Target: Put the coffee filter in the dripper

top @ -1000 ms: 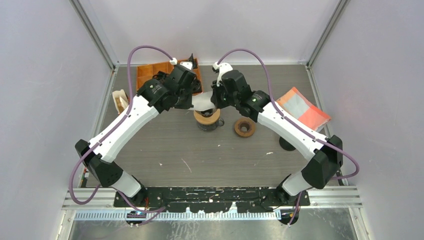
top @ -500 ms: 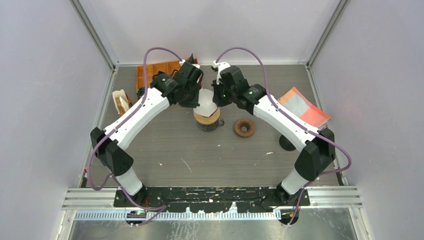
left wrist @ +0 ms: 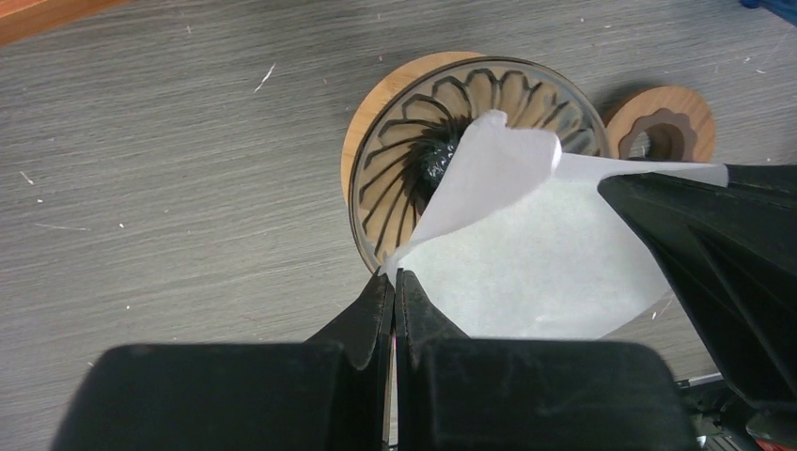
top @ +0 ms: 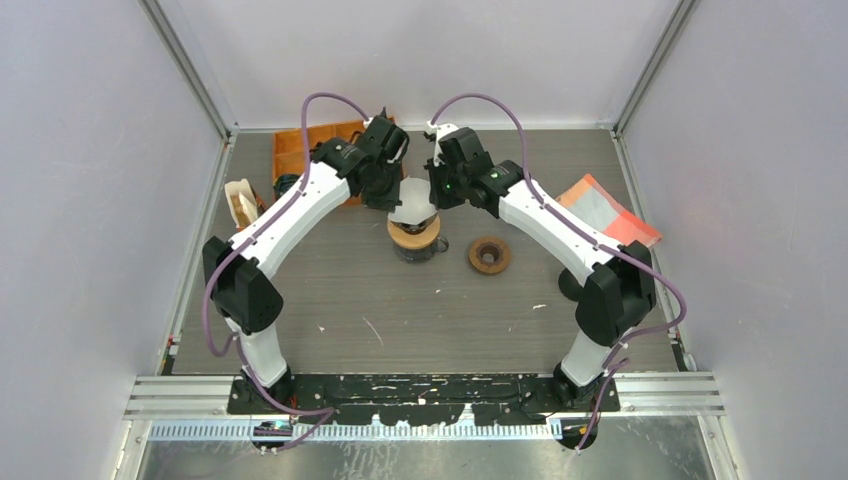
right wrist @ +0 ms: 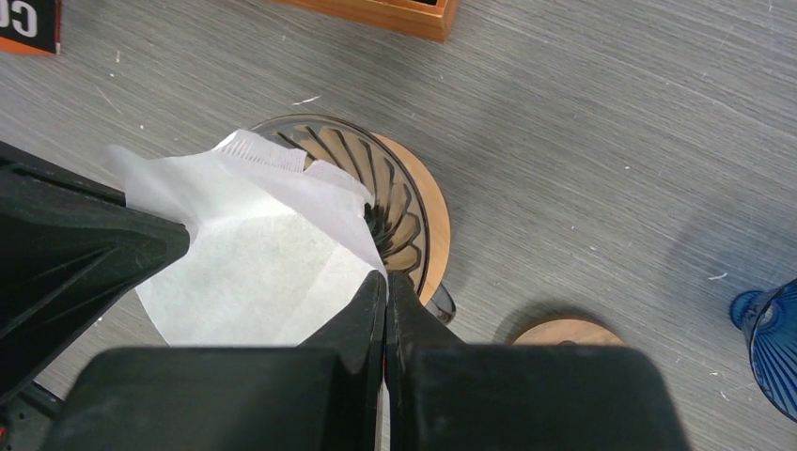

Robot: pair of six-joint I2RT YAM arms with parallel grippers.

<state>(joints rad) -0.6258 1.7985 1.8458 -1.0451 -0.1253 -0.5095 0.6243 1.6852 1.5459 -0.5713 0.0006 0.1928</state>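
Reaching farther toward 12 o'clock than a second ago. Left gripper (left wrist: 394, 282) and right gripper (right wrist: 385, 282) each pinching an opposite edge of the filter (left wrist: 536, 254). Held just above the dripper (left wrist: 395, 169), not yet seated; lowering probably next. In the way: only the filter's own folded-over flap. Around the dripper: ring (top: 489, 254) at 3 o'clock, tray (top: 300, 145) at 10, pouch (top: 610, 215) at 2.

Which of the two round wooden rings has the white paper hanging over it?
The wooden ring carrying the ribbed glass dripper, right under the white paper filter. The other wooden ring lies uncovered beside it.
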